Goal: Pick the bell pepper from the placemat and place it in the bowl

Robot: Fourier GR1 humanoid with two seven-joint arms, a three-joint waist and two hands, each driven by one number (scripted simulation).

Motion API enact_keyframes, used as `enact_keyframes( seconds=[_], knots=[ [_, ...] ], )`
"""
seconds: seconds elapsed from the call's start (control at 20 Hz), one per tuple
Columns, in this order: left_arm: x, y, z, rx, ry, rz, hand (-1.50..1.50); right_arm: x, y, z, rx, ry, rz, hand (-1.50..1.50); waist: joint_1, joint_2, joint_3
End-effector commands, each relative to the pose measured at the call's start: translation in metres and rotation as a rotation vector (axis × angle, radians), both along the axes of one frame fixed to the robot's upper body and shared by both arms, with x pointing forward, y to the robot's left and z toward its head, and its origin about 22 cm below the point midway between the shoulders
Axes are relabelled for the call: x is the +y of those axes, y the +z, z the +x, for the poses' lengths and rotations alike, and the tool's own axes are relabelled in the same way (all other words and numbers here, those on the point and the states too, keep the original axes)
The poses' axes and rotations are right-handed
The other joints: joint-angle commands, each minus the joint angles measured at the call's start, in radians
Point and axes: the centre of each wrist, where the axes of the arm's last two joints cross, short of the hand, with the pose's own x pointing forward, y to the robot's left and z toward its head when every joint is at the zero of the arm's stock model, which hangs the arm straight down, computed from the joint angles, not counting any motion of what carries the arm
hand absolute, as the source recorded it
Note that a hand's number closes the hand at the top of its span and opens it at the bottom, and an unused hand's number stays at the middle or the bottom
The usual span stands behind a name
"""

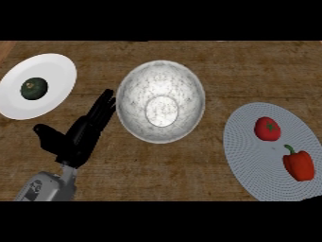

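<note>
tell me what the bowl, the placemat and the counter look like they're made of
Bowl: looks like mottled grey-white stone or speckled ceramic, with a faint sheen. Placemat: probably woven fabric or vinyl, going by its fine grey mesh pattern and flat, matte look. Counter: seems to be wood, brown with streaky grain, matte.

A brown wood-grained counter [247, 71] carries three things side by side. At the far left lies a white plate [55, 71]. In the middle, just right of it, stands a pale, marbled bowl [139, 94]. Nearer and at the right lies a round grey placemat [250, 156], well apart from the plate and near the bowl.
</note>
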Motion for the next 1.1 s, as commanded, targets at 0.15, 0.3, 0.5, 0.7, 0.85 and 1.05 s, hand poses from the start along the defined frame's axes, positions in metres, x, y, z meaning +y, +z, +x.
enact_keyframes(
  seconds=[0.15, 0.3, 0.5, 0.7, 0.85, 1.05],
  knots=[
    [0.002, -0.001, 0.006, 0.006, 0.009, -0.005, 0.0, -0.006, -0.009, 0.032, 0.16, -0.146, -0.012, -1.5, -0.01, -0.001, 0.002],
    [-0.002, 0.007, 0.005, 0.009, 0.0, -0.001, 0.0, 0.012, -0.015, 0.031, 0.216, -0.16, -0.044, -1.5, -0.007, -0.003, 0.002],
    [0.01, 0.003, -0.001, -0.007, 0.014, -0.019, 0.0, 0.007, -0.017, 0.023, 0.257, -0.158, -0.029, -1.5, -0.019, -0.006, 0.002],
    [0.006, -0.005, -0.019, 0.012, 0.015, -0.013, 0.0, -0.009, -0.025, 0.053, 0.296, -0.16, -0.031, -1.5, -0.004, -0.004, 0.002],
    [0.0, -0.009, -0.006, 0.011, 0.015, 0.014, 0.0, 0.0, -0.045, 0.044, 0.279, -0.13, -0.06, -1.5, -0.017, -0.004, 0.002],
    [0.014, -0.008, -0.007, 0.016, 0.007, -0.012, 0.0, 0.012, -0.054, 0.045, 0.286, -0.136, -0.057, -1.5, -0.016, -0.005, 0.002]
  ],
)
